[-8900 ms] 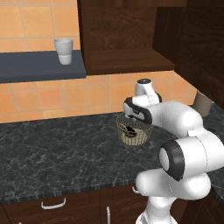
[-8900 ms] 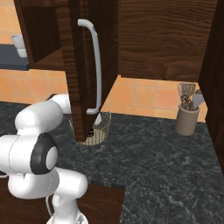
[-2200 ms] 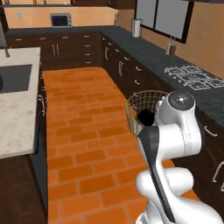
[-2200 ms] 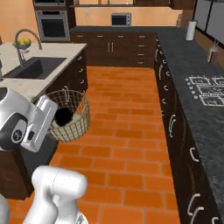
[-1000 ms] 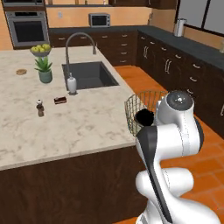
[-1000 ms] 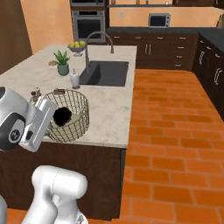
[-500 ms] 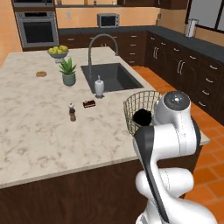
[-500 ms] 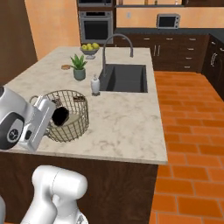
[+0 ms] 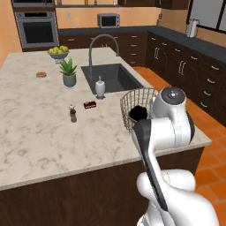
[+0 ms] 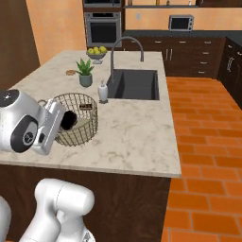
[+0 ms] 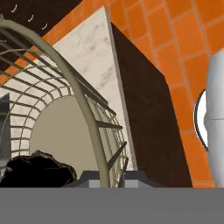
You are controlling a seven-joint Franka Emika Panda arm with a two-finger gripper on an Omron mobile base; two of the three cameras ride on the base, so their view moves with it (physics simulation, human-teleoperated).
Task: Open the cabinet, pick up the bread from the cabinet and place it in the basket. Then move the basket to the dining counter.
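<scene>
Arm folded close; claw clamped on basket rim over dining counter; bread inside.

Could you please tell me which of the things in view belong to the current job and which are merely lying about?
Job: round tan wire-mesh basket; small dark rounded bread inside it; beige marble dining counter; claw shut on the basket's rim.

Lying about: green potted plant; white soap bottle; bowl of lemons; small brown shaker.
</scene>
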